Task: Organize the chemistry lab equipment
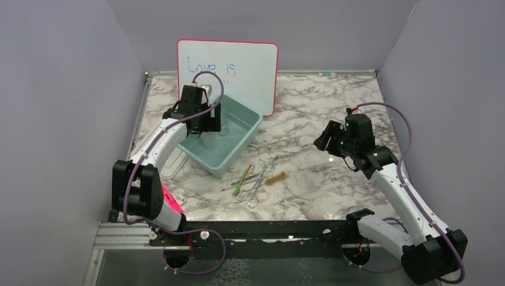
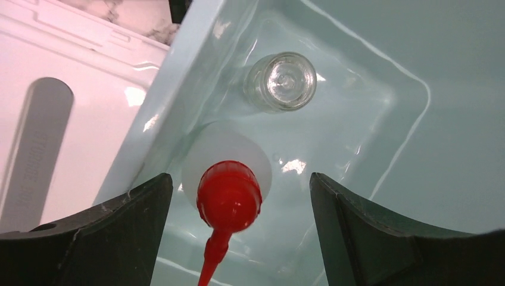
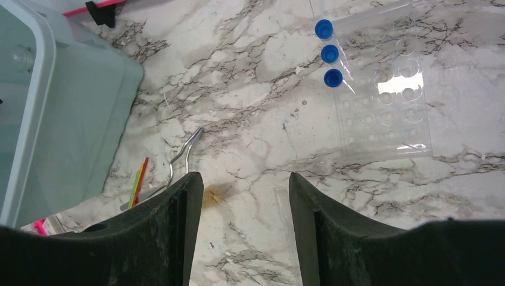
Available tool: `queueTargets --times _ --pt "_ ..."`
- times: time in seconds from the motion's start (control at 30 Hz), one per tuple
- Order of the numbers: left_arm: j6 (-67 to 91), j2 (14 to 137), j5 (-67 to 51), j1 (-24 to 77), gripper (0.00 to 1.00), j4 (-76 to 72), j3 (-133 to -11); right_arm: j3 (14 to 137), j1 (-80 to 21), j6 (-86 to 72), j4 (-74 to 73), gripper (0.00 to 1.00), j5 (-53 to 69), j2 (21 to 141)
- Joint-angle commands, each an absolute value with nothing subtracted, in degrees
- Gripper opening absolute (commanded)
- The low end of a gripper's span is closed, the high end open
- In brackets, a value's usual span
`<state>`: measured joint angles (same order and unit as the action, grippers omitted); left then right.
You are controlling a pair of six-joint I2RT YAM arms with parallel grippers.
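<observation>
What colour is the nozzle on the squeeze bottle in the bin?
The nozzle is red, on a white bottle; clearest in the left wrist view.

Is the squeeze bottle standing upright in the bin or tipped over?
Upright: the left wrist view looks down on the squeeze bottle, red cap over round white shoulder, standing in the bin.

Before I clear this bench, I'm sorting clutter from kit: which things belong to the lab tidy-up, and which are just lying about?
Job: squeeze bottle, glass flask, blue-capped tubes, metal tongs, bristle brush.
Lying about: whiteboard, pink marker.
</observation>
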<state>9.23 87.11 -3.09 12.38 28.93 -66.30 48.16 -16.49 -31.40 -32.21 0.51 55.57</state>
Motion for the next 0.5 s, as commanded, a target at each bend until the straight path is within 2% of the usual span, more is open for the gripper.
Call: queueTargets --times 0.0,0.27,0.47 --pt "9.5 82.9 -1.0 11.9 0.88 31.9 -70.1 49.8 -16.3 -30.5 -32.2 0.59 0.7 54.2" --pt "9.4 78.6 -2.4 11.9 0.87 34.0 -72.2 50.2 -16.3 -30.6 -32.6 0.59 1.0 53.8" --pt "7.1 73.4 -10.7 12.0 0.86 33.6 -73.3 50.9 -16.3 -28.7 -32.5 0.59 3.9 54.5"
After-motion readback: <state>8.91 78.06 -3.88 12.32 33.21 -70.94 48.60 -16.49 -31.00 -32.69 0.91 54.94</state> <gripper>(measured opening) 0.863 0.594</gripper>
